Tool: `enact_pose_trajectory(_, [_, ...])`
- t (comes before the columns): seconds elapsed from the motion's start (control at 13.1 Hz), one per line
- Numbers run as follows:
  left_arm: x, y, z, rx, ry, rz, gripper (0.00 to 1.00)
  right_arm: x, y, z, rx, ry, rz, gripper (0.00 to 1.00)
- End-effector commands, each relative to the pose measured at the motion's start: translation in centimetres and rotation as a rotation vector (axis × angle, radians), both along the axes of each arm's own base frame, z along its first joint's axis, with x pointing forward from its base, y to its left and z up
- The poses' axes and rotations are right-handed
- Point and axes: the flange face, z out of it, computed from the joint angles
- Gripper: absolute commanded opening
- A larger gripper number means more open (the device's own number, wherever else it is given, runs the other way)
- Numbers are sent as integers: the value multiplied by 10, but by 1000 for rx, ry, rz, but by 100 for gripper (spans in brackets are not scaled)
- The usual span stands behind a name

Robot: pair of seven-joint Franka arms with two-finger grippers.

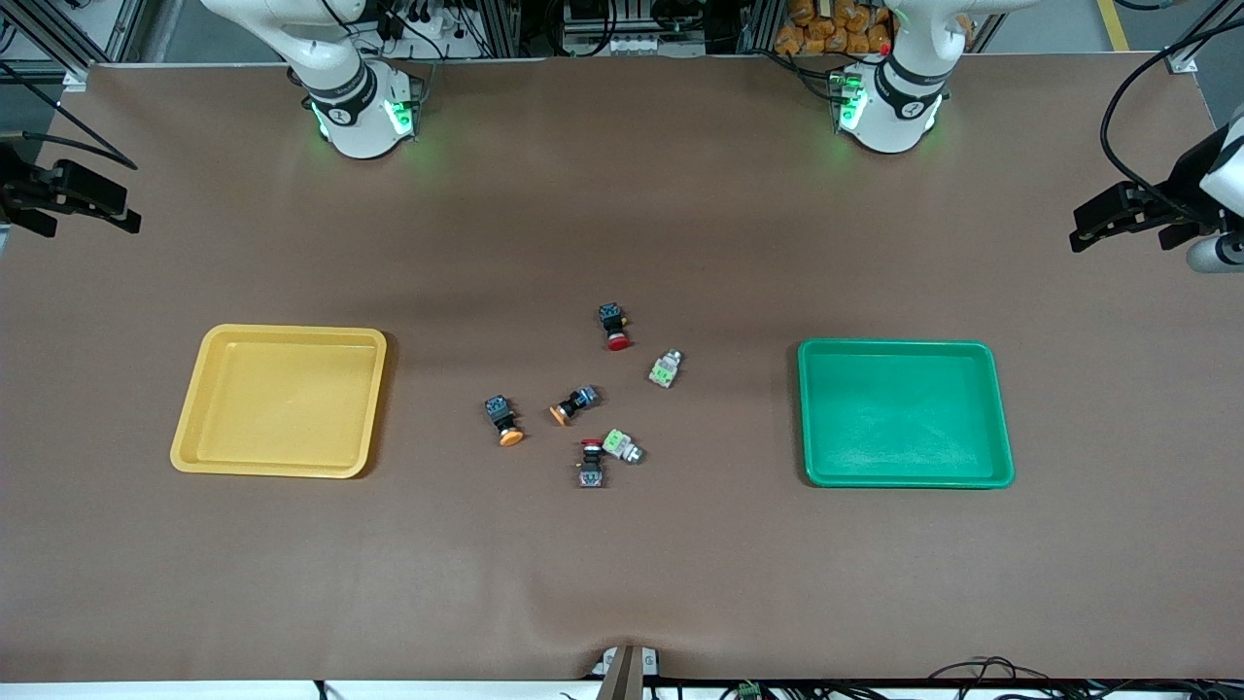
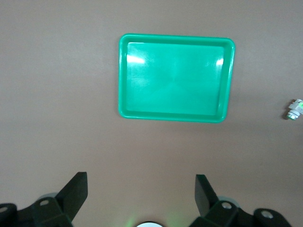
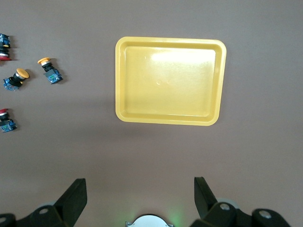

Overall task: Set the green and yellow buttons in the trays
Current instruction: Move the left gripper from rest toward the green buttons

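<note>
Two green buttons [image 1: 666, 368] [image 1: 622, 445] and two yellow-capped buttons [image 1: 573, 403] [image 1: 504, 420] lie loose at mid-table, between the yellow tray [image 1: 280, 401] and the green tray [image 1: 904, 412]. Both trays hold nothing. My left gripper [image 1: 1084, 226] hangs open over the table at the left arm's end, high up, looking down on the green tray [image 2: 176, 78] and one green button [image 2: 294, 109]. My right gripper [image 1: 117, 206] hangs open at the right arm's end, above the yellow tray [image 3: 170, 80], with both yellow buttons [image 3: 49, 70] [image 3: 15, 78] in its view. Neither gripper [image 2: 141, 191] [image 3: 140, 194] holds anything.
Two black switches with red caps lie among the buttons, one [image 1: 613, 327] farther from the front camera and one [image 1: 591, 466] nearest to it, touching a green button. Brown cloth covers the whole table. Both arm bases stand at the back edge.
</note>
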Motion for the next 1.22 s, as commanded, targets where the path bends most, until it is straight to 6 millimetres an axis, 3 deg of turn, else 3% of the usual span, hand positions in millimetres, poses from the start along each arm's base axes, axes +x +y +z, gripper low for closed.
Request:
enact_pose_trajectory(0.0, [0,1,5,-29,3,8,100,1,2,4,0,1,-1,100])
enact_pose_trajectory(0.15, [1,0,0,-32,12,5,100,6,-1,-12,9,46,-6,100])
enact_pose_trajectory(0.38, [3,3,-15,-33,56,-1,100,7,-2,-13,12,48,-10,100])
enact_pose_trajectory(0.68, [7,-8,-42,-33,117,-11,100,6,-2,-13,12,50,-9,100])
enact_pose_trajectory(0.91, [15,-31,-64,-39,141,-34,100,6,-2,-13,12,50,-9,100])
enact_pose_trajectory(1.14, [17,-64,-106,-56,118,-38,100,6,-2,-13,15,49,-8,100])
